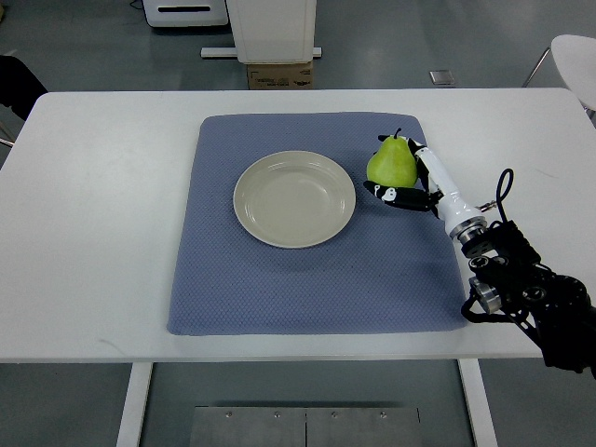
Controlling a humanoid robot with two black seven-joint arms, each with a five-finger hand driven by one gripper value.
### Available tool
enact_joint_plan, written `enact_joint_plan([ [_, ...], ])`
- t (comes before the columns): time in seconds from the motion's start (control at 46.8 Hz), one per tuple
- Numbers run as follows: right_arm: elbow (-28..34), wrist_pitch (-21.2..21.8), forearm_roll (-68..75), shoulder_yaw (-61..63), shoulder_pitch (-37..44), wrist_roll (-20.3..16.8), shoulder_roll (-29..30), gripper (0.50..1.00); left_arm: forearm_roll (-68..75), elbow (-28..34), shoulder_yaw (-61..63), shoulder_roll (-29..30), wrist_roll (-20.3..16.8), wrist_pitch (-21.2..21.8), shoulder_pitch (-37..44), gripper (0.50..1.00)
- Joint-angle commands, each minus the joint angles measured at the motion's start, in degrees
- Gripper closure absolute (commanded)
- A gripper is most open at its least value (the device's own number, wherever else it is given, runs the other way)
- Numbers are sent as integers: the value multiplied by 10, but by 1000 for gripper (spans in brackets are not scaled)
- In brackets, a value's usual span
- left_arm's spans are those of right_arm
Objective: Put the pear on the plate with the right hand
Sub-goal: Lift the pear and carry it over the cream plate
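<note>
A green pear (pixel 392 164) stands upright on the blue mat, just right of the cream plate (pixel 294 198). My right hand (pixel 402 182) comes in from the lower right and wraps around the pear, black fingers (pixel 388 194) curled against its lower front side and others behind it. The plate holds nothing and sits at the mat's centre. The pear's base is partly hidden by the fingers, so I cannot tell whether it still rests on the mat.
The blue mat (pixel 279 289) lies on a white table (pixel 93 233). A cardboard box (pixel 279 74) and a white stand sit beyond the far edge. A white chair (pixel 577 56) shows at the top right.
</note>
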Motion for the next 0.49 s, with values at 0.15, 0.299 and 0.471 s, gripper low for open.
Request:
enact_joint_plan([
  [0.15, 4, 0, 4, 1, 37, 0, 11, 1000, 0, 0, 0, 0, 0, 0, 0, 500],
  [0.299, 4, 0, 6, 0, 54, 0, 42, 1000, 0, 0, -1, 0, 0, 0, 0, 500],
  [0.471, 4, 0, 6, -4, 67, 0, 78, 1000, 0, 0, 0, 0, 0, 0, 0, 500],
])
